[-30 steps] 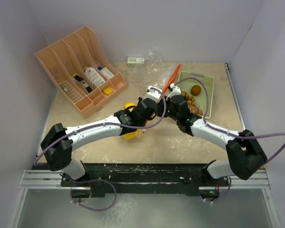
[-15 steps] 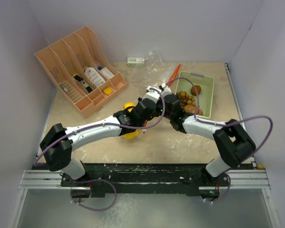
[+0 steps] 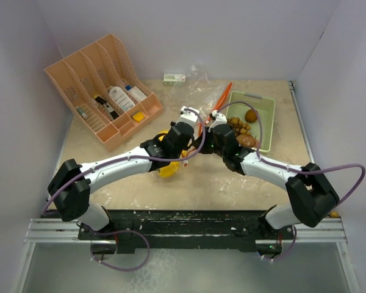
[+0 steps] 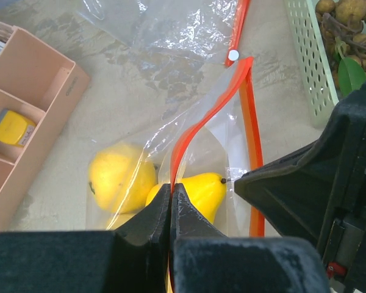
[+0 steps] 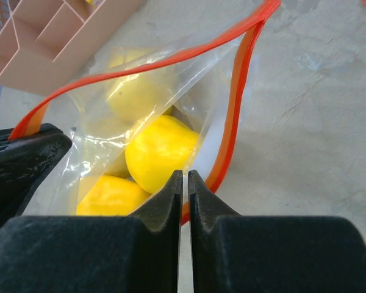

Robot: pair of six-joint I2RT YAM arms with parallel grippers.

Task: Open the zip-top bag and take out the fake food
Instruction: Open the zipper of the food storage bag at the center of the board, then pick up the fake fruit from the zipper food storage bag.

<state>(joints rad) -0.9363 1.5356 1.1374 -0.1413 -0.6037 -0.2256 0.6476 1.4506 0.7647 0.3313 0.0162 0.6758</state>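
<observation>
A clear zip-top bag (image 4: 232, 152) with an orange zip strip (image 4: 192, 131) hangs between both grippers, its mouth pulled open. Glossy yellow fake food (image 4: 119, 177) lies inside and also shows in the right wrist view (image 5: 161, 149) and the top view (image 3: 168, 166). My left gripper (image 4: 171, 187) (image 3: 194, 127) is shut on one side of the orange rim. My right gripper (image 5: 184, 174) (image 3: 204, 132) is shut on the opposite rim (image 5: 232, 116). Brown nut-like lumps (image 3: 238, 125) and a reddish lump (image 3: 247, 140) lie in a green tray (image 3: 266, 116).
An orange rack (image 3: 104, 88) with white bottles and packets stands at the back left. A second clear bag (image 3: 201, 82) with an orange zip lies at the back, beside a small box (image 3: 174, 77). White walls enclose the table.
My right gripper has stayed at the bag's rim. My left gripper has barely moved, and the mouth has spread.
</observation>
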